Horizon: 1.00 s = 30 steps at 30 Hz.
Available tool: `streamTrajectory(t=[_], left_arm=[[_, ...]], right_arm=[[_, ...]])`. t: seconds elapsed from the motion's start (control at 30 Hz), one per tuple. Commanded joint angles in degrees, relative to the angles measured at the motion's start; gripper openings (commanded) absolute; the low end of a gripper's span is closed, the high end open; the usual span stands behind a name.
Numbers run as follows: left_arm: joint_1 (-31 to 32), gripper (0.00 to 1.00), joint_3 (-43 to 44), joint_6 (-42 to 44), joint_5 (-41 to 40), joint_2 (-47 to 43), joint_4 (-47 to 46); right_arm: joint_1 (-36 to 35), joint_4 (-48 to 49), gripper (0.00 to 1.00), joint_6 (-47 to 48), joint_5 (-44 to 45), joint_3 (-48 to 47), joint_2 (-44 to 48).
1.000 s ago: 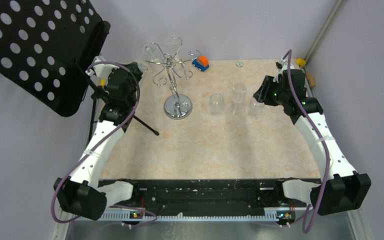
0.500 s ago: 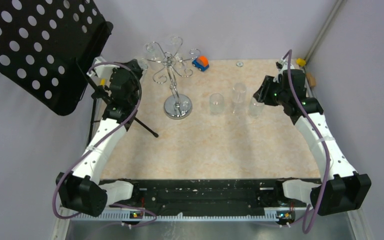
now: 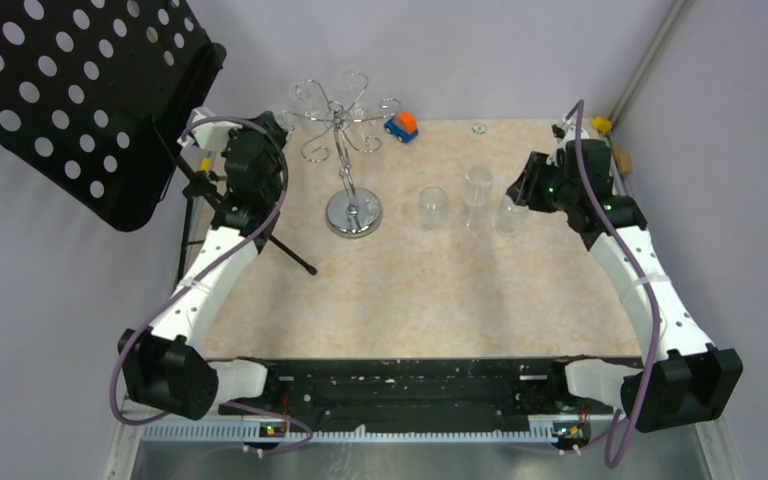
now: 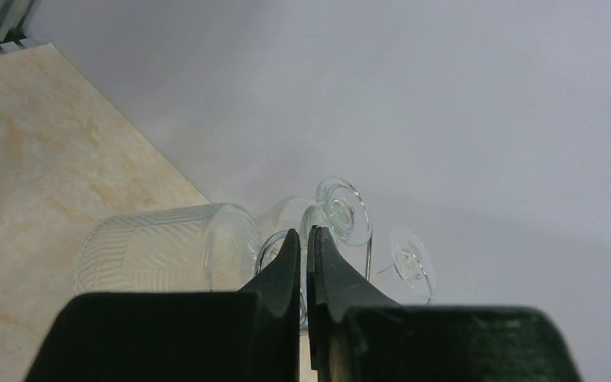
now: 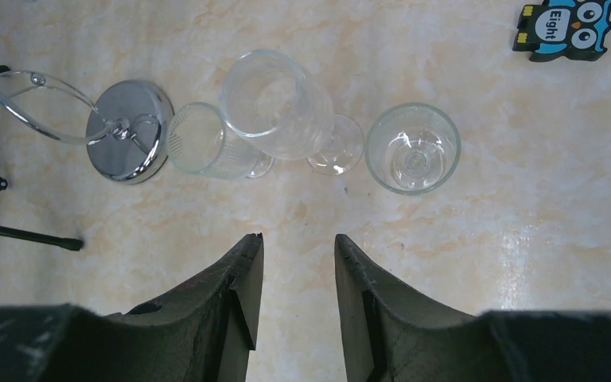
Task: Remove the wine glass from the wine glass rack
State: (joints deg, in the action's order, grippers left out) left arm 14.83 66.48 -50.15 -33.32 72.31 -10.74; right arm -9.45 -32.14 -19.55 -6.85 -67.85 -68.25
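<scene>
The chrome wine glass rack (image 3: 344, 160) stands at the back left on its disc base, which also shows in the right wrist view (image 5: 127, 132). My left gripper (image 3: 282, 125) is beside the rack's left arms. In the left wrist view it (image 4: 303, 232) is shut on the thin stem of a wine glass (image 4: 167, 248) with a patterned bowl to the left and its foot (image 4: 342, 211) to the right. Another glass foot (image 4: 410, 264) hangs behind it. My right gripper (image 5: 297, 239) is open and empty above the table at the right (image 3: 513, 192).
A stemmed glass, a tall stemmed glass (image 3: 478, 188) and a short glass (image 3: 511, 215) stand in a row right of the rack. A toy car (image 3: 401, 125) sits at the back. A black perforated music stand (image 3: 80, 100) on a tripod is at the left.
My left arm has moved slightly towards the back, close to the rack. The rack's top has shifted slightly left. The right arm has not moved.
</scene>
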Motion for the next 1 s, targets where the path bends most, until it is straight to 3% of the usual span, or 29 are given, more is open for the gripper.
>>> streamTrajectory(t=[0.0,0.27,0.57,0.77,0.97], left_arm=[[0.3,0.00,4.6,0.5,-0.7,0.0,-9.5],[2.3,0.00,9.1,2.0,-9.9,0.4,1.8],[3.0,0.00,9.8,-0.1,-15.9,1.0,2.8],[3.6,0.00,10.9,-8.2,-20.4,2.2,5.4],[4.5,0.00,14.2,-11.2,-21.3,6.0,1.7]], right_arm=[[0.3,2.4,0.40,0.9,-0.3,-0.1,1.9],[0.3,2.4,0.40,0.9,-0.4,-0.2,1.9],[0.3,2.6,0.40,0.9,-0.7,0.0,2.1],[0.3,2.9,0.40,0.6,-1.4,0.2,2.1],[0.3,2.8,0.40,0.6,-1.7,0.2,2.9]])
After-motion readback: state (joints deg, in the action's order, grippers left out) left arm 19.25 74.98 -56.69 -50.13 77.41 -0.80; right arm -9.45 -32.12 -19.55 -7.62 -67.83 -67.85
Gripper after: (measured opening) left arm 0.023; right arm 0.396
